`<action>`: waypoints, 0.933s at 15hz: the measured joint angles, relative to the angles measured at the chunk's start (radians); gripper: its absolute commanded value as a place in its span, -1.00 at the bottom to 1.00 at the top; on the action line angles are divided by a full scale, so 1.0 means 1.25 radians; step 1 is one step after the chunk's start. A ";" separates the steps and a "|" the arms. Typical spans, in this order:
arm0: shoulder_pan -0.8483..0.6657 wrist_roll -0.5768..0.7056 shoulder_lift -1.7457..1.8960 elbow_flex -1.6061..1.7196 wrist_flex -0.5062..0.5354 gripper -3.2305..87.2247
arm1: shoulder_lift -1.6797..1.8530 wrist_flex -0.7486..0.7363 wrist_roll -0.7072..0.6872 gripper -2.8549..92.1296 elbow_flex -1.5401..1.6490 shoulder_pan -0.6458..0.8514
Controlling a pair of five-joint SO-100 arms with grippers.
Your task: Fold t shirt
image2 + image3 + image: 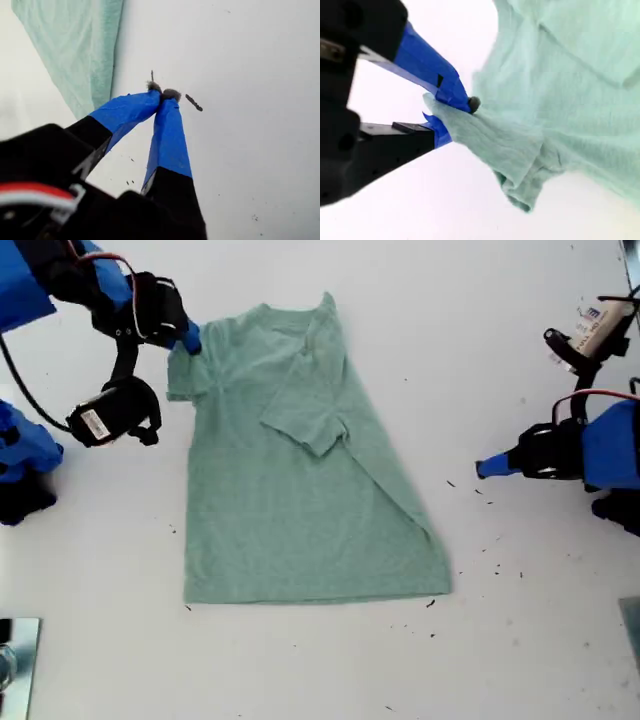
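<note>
Tool two, my second gripper (451, 114), pinches the t shirt (300, 500) sleeve at the exterior view's ten o'clock; the shirt lies flat mid-counter (520, 660), one side folded. Carry the sleeve inward low and smooth. My first gripper (164, 95) rests closed, empty, at three o'clock.

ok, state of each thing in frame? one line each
t shirt: flat on the table, one side already folded in with its sleeve on top, other sleeve pinched and lifted.
my second gripper: shut on the t shirt sleeve, at the exterior view's upper left.
my first gripper: shut, empty, tips over bare table beside the shirt.
table: white, flecked with dark specks.
</note>
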 measured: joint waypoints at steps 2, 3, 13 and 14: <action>0.097 -0.010 -0.106 -0.182 0.000 -0.93 | 0.000 0.000 0.000 -0.91 0.000 0.000; 0.151 -0.012 -0.199 -0.290 0.000 -0.93 | 0.000 0.000 0.000 -0.91 0.000 0.000; 0.227 0.036 -0.525 -0.666 0.131 -0.49 | 0.000 0.000 0.000 -0.91 0.000 0.000; 0.226 0.032 -0.420 -0.572 0.137 -0.64 | 0.000 0.000 0.000 -0.91 0.000 0.000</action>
